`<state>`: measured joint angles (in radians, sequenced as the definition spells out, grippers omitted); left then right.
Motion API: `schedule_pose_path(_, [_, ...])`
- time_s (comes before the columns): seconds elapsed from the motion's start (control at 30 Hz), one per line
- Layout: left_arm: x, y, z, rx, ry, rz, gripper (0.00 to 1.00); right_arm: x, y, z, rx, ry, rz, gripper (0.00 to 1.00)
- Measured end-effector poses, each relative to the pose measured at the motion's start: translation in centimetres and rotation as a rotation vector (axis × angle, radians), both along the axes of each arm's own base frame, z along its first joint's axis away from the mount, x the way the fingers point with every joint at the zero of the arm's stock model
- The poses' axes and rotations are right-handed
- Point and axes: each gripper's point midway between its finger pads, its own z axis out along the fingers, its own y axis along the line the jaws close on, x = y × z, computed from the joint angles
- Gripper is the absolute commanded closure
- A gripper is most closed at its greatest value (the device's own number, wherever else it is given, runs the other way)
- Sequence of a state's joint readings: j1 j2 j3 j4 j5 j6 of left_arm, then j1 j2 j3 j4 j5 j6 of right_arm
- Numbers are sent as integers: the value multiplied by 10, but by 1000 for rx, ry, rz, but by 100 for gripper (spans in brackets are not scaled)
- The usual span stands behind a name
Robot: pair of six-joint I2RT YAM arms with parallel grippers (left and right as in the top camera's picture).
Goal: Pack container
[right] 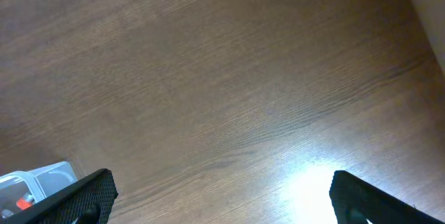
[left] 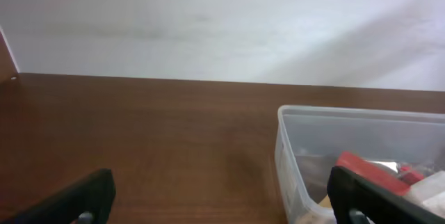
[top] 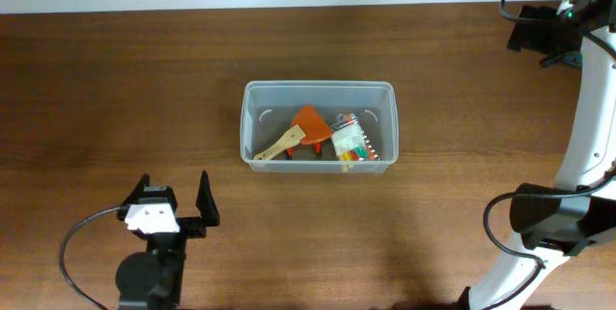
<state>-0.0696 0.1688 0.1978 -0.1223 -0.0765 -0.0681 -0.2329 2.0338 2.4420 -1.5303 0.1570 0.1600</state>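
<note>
Overhead: loaded container (top: 318, 86) at the middle of the table (top: 115, 89). Left gripper (top: 175, 194), by the front edge, and right gripper (right: 222, 200) both gape wide, empty. A clumsy reach could shove that light container.

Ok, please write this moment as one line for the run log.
task: pack container | container: lidless, holds orange wooden-handled spatula, clear packet | jaws: both open, empty, away from container

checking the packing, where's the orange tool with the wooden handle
Overhead view: the orange tool lies inside the container, near its middle, just left of the clear packet.
</note>
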Motion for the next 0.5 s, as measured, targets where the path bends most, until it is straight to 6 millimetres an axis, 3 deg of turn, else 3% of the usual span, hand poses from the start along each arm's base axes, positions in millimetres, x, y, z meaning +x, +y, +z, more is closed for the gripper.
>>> schedule_pose_path(0.5, [-1,-4,-35,0,36,-21,1,0,0,0,-1,0,2,1])
